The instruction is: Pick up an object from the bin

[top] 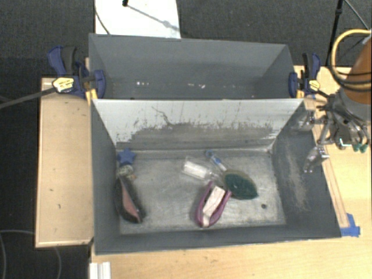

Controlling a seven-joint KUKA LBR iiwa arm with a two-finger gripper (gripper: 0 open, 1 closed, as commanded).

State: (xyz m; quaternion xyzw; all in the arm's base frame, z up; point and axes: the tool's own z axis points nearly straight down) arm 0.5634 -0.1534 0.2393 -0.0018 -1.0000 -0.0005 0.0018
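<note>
Though its grip is unclear, the end effector (315,154) hangs right of the green lump (240,186).

In bin (174,141): brush (127,195) left; vial (197,168) behind pouch (210,205) (pad (242,186) just right).

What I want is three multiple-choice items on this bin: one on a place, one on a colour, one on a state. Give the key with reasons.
1. The gripper is
A. over the grey metal bin's right sloping wall
B. over the floor's left corner
C. above the middle things

2. The flat rounded thing right of middle is
A. yellow
B. dark green
C. orange

3. The purple-and-white looped packet
A. hangs from the gripper
B. leans on the back wall
C. lies on the bin floor

Key: 1 A, it sits at the view's right; 2 B, its colour is plain; 3 C, it rests apart from the gripper.
</note>
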